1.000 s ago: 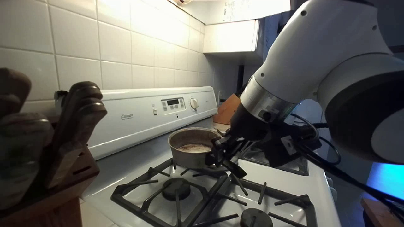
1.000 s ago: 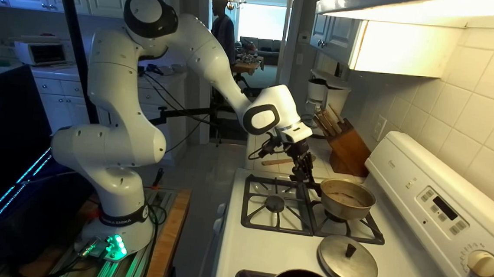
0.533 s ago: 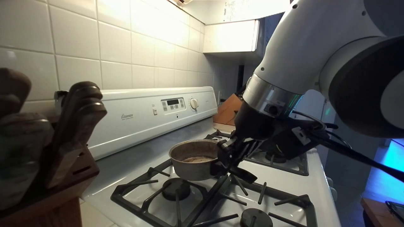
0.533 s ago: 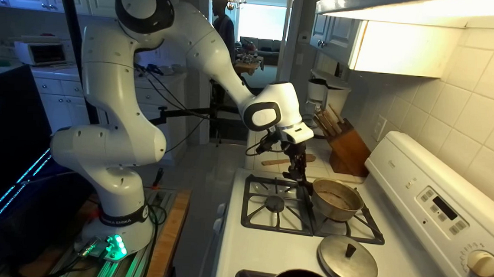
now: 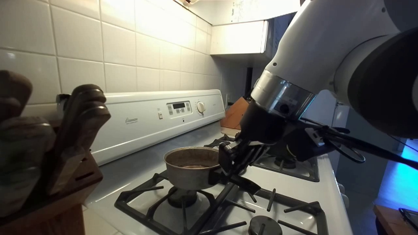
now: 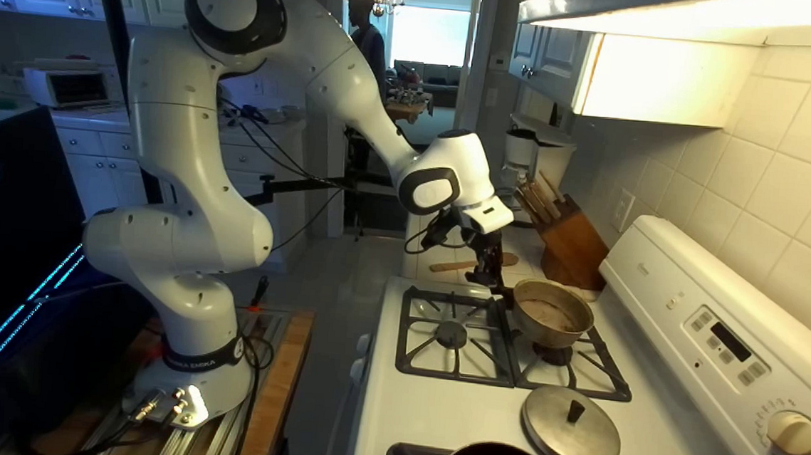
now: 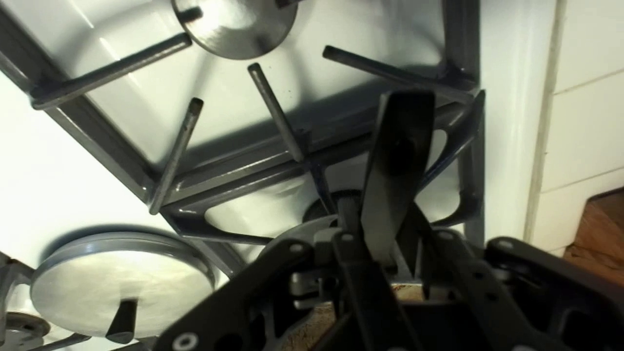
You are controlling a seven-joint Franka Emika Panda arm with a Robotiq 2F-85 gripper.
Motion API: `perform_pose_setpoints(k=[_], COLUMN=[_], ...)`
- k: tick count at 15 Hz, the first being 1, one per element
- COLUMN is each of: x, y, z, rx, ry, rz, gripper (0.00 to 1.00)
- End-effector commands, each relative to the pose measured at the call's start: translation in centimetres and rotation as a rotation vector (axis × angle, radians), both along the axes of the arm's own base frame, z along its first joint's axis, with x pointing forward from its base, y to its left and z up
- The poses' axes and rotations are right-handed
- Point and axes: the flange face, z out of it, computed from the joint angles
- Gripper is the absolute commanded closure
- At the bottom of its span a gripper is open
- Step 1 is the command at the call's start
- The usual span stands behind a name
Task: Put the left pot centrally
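Note:
The left pot point(image 5: 187, 178) is a small dull-steel saucepan with greyish-brown walls and a stained pale inside. It also shows in an exterior view point(image 6: 548, 330), level and just above the rear burner of the far grate. My gripper point(image 5: 226, 166) is shut on the pot's dark handle point(image 5: 249, 185) close to the wall. The gripper also shows in an exterior view point(image 6: 493, 282) and in the wrist view point(image 7: 382, 243). There the handle point(image 7: 402, 141) sticks out between the fingers, and the gripper hides most of the pot.
A steel lid point(image 6: 569, 432) with a black knob lies between the two grates. A black pot point(image 6: 497, 449) stands on the near grate. A knife block point(image 6: 575, 250) and a wooden spoon point(image 6: 456, 265) are behind the stove. The control panel point(image 5: 163, 114) rises at the back.
The gripper has shifted the pot a little by its handle above the rear burner. In the last half second the pot has stayed at about the same height and moved a little left in an exterior view.

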Motion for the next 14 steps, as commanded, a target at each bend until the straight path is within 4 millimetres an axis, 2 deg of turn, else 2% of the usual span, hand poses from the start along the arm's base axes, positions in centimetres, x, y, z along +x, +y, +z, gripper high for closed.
perform_pose_setpoints(k=[1, 8, 14], x=[0.0, 0.3, 0.5], y=[0.3, -0.4, -1.6], z=[0.2, -0.3, -1.3], rx=[0.063, 0.047, 0.029], ry=[-0.079, -0.145, -0.119], rz=[0.006, 0.025, 0.016], gripper=[0.94, 0.94, 0.94])
